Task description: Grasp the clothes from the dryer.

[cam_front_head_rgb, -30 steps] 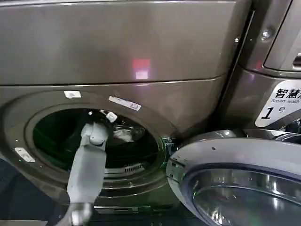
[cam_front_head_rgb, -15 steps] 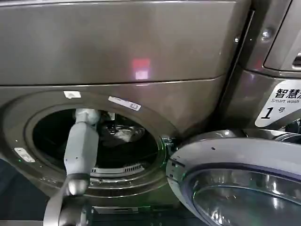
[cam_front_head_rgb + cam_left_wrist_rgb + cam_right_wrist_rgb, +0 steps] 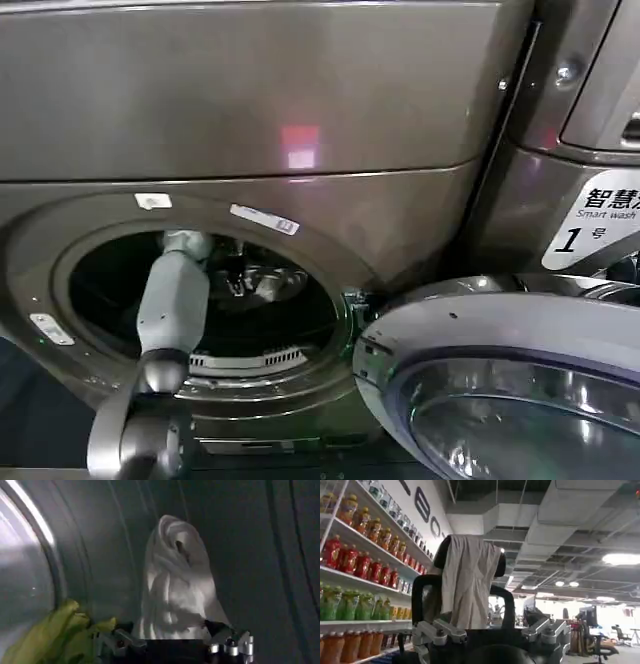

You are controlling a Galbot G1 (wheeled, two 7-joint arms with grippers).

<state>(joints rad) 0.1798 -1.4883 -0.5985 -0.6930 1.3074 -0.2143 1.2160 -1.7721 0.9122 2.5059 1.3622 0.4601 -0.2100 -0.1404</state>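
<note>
The dryer [image 3: 300,120] is the dark metallic front-loader with its round porthole open. My left arm reaches through the porthole, and my left gripper [image 3: 246,279] is deep inside the steel drum. In the left wrist view a white cloth [image 3: 175,580] stands bunched up against the drum wall. A yellow-green cloth [image 3: 55,635] lies beside it. My left gripper [image 3: 167,631] is open, its fingers spread to either side of the white cloth's lower edge. My right gripper [image 3: 487,630] is open and holds nothing, pointing out into the room away from the machine.
The dryer's round door [image 3: 500,380] hangs open at the lower right. A neighbouring machine with a "Smart wash 1" label [image 3: 595,225] stands on the right. In the right wrist view there are shelves of bottles [image 3: 360,565] and a chair with a beige cloth [image 3: 467,577] over it.
My left arm has pushed farther into the drum, its wrist rising toward the porthole's top and the gripper reaching deeper toward the clothes.
</note>
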